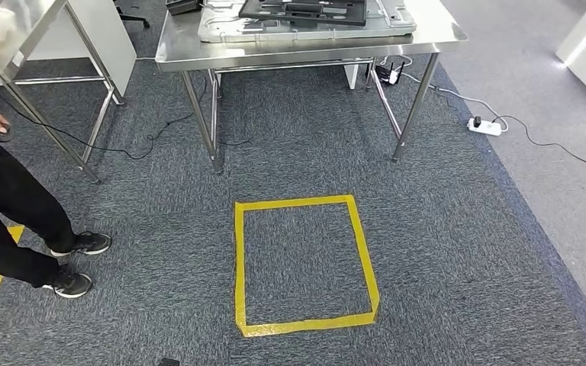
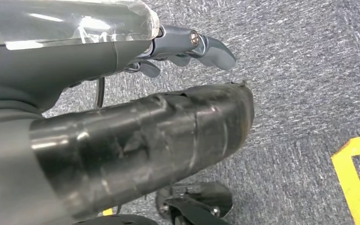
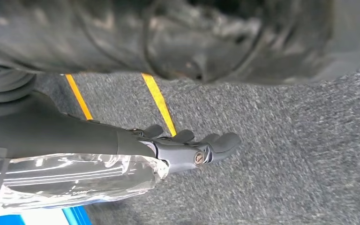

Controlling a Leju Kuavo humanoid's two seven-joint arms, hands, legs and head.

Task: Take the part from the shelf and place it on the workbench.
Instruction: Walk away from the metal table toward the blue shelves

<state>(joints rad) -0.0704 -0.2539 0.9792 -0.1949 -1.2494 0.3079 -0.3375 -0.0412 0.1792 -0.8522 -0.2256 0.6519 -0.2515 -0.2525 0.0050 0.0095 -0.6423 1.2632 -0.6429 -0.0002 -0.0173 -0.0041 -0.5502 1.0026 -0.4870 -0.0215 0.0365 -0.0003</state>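
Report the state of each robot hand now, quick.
Left robot hand: open, holding nothing, fingers out over the carpet.
Right robot hand: open, holding nothing, fingers extended over the carpet.

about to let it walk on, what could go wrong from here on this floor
A person stands close on the left, within reach of a swinging arm. Cables and a power strip lie on the carpet by the steel workbench legs, a possible trip hazard. Both hands, left hand and right hand, hang free.
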